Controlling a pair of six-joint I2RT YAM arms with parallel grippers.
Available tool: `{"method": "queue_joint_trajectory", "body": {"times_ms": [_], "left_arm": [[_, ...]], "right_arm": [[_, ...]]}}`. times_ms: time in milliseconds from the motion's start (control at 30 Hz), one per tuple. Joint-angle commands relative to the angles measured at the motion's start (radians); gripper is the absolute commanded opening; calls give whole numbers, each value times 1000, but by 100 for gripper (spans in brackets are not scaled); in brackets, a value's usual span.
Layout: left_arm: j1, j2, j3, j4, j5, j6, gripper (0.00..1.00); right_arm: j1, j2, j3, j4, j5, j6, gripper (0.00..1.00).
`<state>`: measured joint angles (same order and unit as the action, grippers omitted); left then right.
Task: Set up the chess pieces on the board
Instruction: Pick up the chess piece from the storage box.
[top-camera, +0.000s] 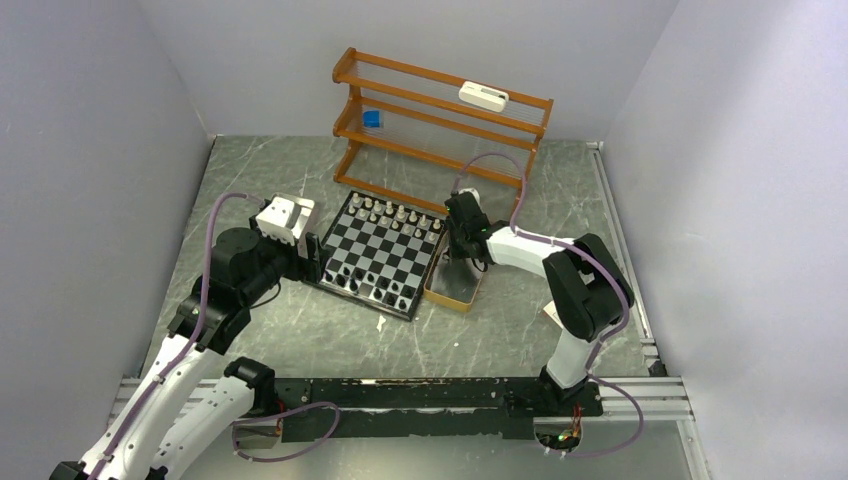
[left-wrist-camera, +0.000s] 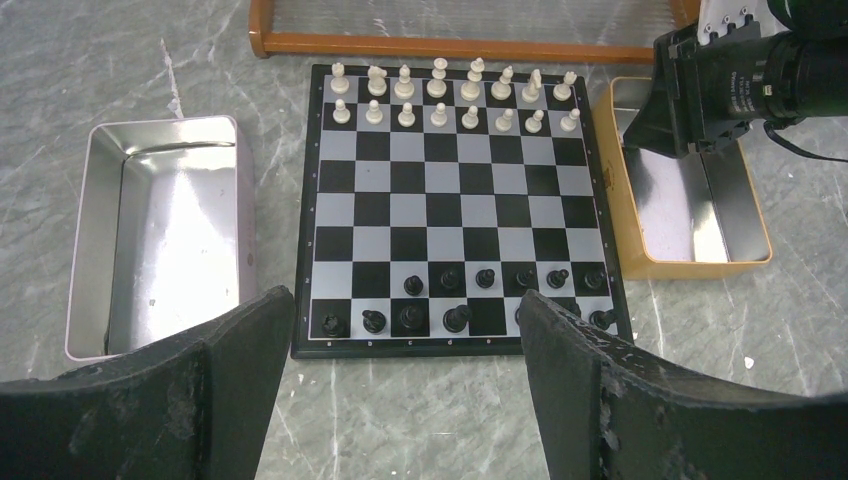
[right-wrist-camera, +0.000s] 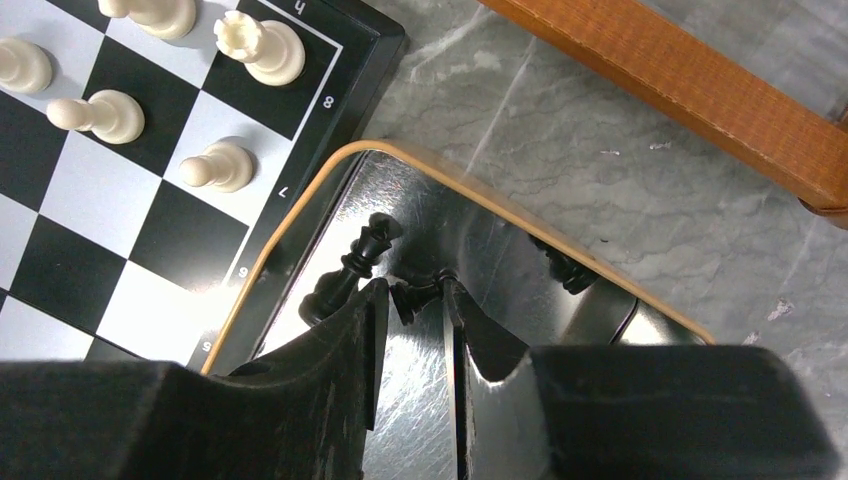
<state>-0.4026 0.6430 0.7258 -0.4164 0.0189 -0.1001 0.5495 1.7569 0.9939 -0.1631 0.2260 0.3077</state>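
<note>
Overhead, a grey marbled tabletop (top-camera: 300, 340) carries the board (top-camera: 378, 255) at its centre, with a wooden rack (top-camera: 440, 120) standing just behind it.

White pieces (left-wrist-camera: 438, 115) fill the two far rows of the board, all upright. Black pieces (left-wrist-camera: 457, 318) stand on the two near rows, which are only partly filled, with several squares bare.

A silver tray (left-wrist-camera: 90, 240) lies just beside the board on the left side of the left wrist view. A tan-rimmed tray (left-wrist-camera: 700, 268) with a shiny metal floor lies just beside the board on the opposite side.

The left gripper (left-wrist-camera: 402, 330) hovers at the near edge of the board. Its two dark fingers (left-wrist-camera: 230, 380) are spread wide apart and hold nothing.

The right gripper (right-wrist-camera: 412, 290) reaches down into the tan-rimmed tray at the end nearest the white rows. Its fingers are drawn close together and pinch a small black piece (right-wrist-camera: 413, 297) between their tips. A taller black piece with a crown (right-wrist-camera: 350, 272) lies tilted on the tray floor, touching the side of one finger. A further dark shape sits at the tray's far wall; I cannot tell whether it is a piece or a reflection.
</note>
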Motion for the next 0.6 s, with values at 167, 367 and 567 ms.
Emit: {"method": "queue_joint_trajectory", "body": {"times_ms": [167, 367, 567], "left_arm": [[1, -6, 8, -7, -17, 13, 87], [1, -5, 7, -6, -17, 13, 87], [1, -2, 8, -5, -17, 14, 87]], "right_arm": [[2, 17, 6, 5, 4, 19, 34], [5, -24, 3, -17, -61, -23, 36], [4, -18, 29, -46, -17, -4, 40]]}}
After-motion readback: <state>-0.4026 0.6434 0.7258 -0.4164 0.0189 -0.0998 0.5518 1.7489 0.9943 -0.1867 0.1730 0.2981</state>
